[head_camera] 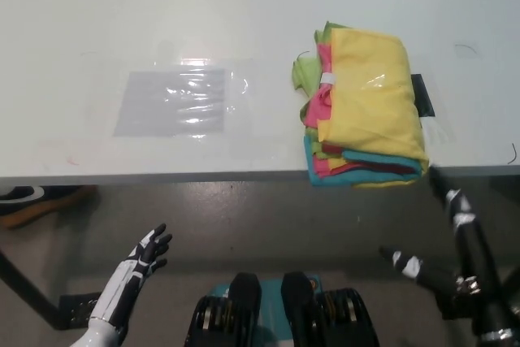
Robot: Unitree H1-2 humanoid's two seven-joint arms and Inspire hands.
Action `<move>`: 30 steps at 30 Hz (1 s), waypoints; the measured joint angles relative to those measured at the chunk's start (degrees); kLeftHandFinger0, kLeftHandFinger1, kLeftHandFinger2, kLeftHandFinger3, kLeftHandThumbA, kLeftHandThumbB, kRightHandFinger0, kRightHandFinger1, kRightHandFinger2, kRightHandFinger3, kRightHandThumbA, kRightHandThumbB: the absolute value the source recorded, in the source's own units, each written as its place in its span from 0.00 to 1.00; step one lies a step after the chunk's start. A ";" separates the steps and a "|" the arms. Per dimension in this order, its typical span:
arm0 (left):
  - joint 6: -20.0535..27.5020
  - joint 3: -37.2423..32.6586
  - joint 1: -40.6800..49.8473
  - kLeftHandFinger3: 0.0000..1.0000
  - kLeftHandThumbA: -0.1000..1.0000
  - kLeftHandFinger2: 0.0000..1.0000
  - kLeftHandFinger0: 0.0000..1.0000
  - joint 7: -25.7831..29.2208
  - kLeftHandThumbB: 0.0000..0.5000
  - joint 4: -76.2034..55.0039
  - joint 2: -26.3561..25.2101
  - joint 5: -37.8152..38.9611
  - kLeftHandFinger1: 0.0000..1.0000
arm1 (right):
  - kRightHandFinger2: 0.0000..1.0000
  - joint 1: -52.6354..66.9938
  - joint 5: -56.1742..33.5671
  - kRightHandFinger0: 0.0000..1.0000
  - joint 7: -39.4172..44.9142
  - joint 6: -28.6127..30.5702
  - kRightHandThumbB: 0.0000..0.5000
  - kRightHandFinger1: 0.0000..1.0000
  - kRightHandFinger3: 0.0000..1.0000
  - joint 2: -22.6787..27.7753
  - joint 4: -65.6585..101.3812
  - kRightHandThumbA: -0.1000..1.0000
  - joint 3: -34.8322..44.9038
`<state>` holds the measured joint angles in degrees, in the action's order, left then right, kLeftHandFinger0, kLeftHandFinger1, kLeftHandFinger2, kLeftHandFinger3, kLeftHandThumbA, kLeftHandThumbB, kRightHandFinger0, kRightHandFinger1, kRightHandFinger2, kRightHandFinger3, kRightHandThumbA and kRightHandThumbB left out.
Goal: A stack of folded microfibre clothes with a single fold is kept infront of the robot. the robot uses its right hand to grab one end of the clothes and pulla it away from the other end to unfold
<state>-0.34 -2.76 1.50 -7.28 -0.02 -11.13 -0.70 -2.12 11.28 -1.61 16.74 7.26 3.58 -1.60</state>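
Clothes (370, 107) lie stacked just beyond right hand's (455, 258) spread fingers (443, 188).

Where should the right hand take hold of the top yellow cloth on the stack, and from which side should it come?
Probably at the near edge of the yellow cloth, where the stack overhangs the edge of the table. The right hand, open, is just below it and can come from the robot's side. The left hand rests open at lower left.
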 measured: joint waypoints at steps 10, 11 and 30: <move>0.23 -0.54 -0.14 1.00 1.00 1.00 1.00 -0.87 0.28 0.29 -0.41 -0.03 1.00 | 1.00 -13.28 8.41 1.00 0.42 -11.38 0.65 1.00 1.00 -0.23 12.97 1.00 1.11; 0.23 -0.53 -0.12 1.00 1.00 1.00 1.00 -0.87 0.28 0.39 -0.44 -0.03 1.00 | 1.00 -14.30 8.79 1.00 0.64 -12.57 0.66 1.00 1.00 -0.43 13.07 1.00 0.88; 0.62 -0.54 -0.59 1.00 1.00 1.00 1.00 -1.02 0.32 0.32 -0.78 -0.13 1.00 | 1.00 -30.21 14.53 1.00 2.32 -25.84 0.57 1.00 1.00 -3.81 -0.87 1.00 -5.37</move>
<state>0.28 -3.30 0.91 -8.31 0.30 -11.90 -0.83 -32.32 25.81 0.72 -9.10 3.45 2.71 -6.97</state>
